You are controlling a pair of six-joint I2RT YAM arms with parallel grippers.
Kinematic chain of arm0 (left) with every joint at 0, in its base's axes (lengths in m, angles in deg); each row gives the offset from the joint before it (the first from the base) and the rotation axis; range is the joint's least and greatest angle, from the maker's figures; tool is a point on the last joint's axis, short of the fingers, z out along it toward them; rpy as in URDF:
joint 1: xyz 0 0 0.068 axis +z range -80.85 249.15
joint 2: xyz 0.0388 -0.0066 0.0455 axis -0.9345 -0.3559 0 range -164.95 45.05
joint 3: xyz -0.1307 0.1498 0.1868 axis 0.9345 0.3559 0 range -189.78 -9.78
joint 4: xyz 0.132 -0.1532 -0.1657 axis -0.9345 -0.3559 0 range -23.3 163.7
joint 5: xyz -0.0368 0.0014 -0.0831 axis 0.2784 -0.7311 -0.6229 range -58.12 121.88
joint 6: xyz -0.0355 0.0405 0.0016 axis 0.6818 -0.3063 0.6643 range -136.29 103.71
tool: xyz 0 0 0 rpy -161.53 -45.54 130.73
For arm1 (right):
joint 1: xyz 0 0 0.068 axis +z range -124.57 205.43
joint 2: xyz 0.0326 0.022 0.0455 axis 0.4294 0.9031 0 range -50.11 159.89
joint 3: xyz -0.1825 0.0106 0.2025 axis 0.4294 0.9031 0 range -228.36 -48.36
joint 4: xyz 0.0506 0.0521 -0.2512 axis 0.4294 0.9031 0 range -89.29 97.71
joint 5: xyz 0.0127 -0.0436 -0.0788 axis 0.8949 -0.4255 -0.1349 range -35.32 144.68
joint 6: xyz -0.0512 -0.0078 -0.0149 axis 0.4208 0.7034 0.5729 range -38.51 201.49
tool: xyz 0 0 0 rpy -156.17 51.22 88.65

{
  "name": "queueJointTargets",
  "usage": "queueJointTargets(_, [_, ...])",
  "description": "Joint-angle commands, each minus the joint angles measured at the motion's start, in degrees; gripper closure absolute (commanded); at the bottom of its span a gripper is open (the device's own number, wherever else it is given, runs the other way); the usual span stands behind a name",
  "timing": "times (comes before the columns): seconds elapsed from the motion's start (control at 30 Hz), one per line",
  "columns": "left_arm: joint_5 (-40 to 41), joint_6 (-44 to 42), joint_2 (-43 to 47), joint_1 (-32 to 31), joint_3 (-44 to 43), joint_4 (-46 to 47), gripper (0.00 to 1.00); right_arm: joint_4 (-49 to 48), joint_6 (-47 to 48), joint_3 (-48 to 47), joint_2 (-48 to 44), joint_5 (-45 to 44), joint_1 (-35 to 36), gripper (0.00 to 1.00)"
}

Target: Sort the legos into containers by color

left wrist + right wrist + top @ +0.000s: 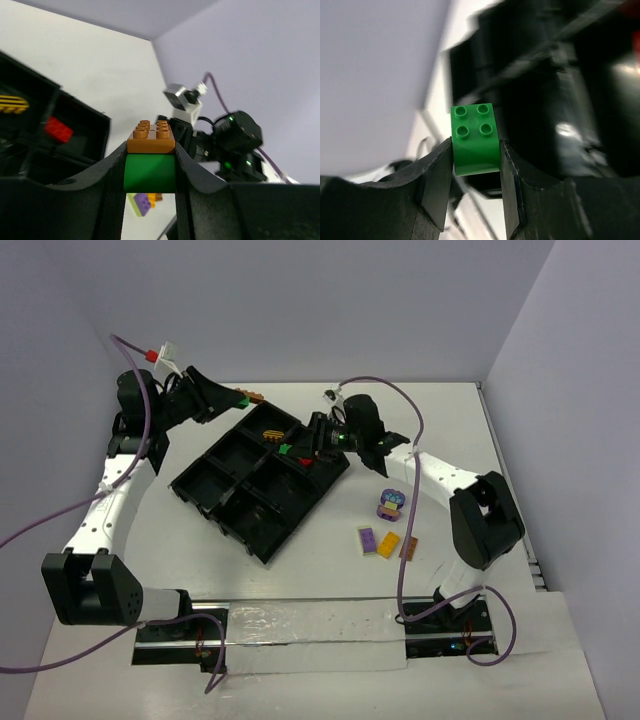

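My left gripper [240,397] hangs above the table behind the black divided tray [232,502]. It is shut on a green brick [150,172] with a brown brick [151,136] stuck on top. My right gripper [296,447] is over the tray's far right compartments, shut on a second green brick [474,137], which also shows in the top view [285,448]. A red brick [305,459] and a yellow striped piece [272,434] lie in the tray's far compartments. Loose on the table to the right are a rounded purple piece [391,503], a lime-and-purple brick [367,540], an orange-yellow brick [389,544] and a brown brick [409,547].
Walls close the table at the back and on both sides. The tray lies at an angle in the middle. In the left wrist view the right arm's wrist [235,140] faces my left gripper from beyond the tray's corner.
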Motion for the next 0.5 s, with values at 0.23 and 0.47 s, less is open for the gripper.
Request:
queueJointTargets(0.23, [15.94, -6.82, 3.09, 0.66, -2.44, -12.45, 1.0, 19.46, 7.29, -8.58, 3.3, -20.13, 5.66, 1.0])
queueJointTargets(0.47, [16.75, -7.68, 3.73, 0.66, -2.93, -13.67, 1.0, 20.75, 7.23, -12.04, 7.61, -21.18, 8.89, 0.93])
